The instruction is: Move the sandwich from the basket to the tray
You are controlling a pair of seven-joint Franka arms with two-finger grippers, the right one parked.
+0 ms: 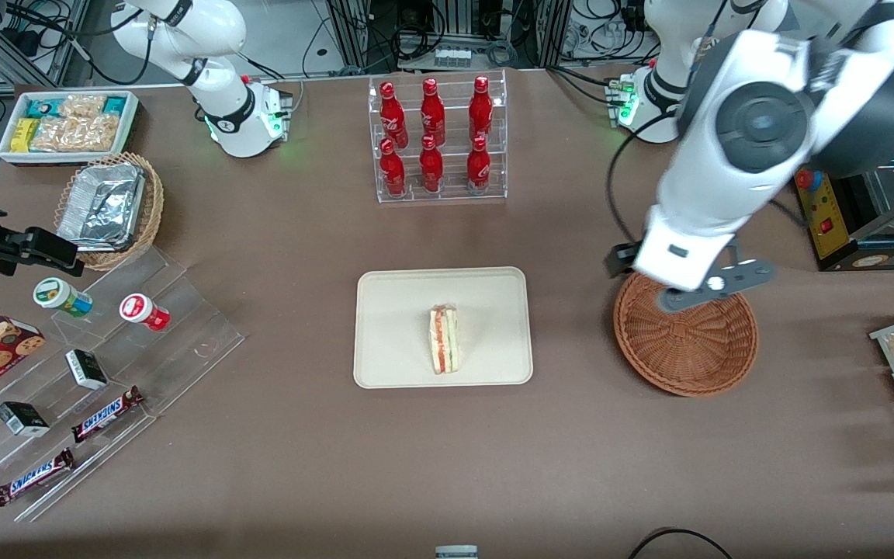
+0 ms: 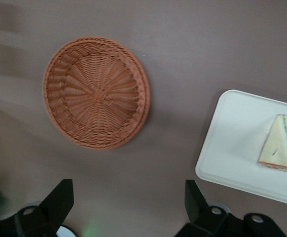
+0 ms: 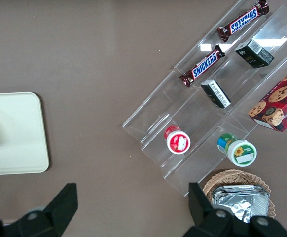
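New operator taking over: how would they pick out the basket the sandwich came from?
Start at the cream tray mid-table holding the sandwich. Beside it, toward the working arm, under the open gripper, sits the empty basket. It is reddish-brown; the tan one holds foil trays.

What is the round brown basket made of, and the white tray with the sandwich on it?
The basket looks like woven wicker, reddish-brown and matte: strands spiral out from its middle. The tray seems moulded plastic or pressed fibre, cream and smooth, with rounded corners; which one is unclear. The sandwich lies on it. The gripper hangs open above the basket.
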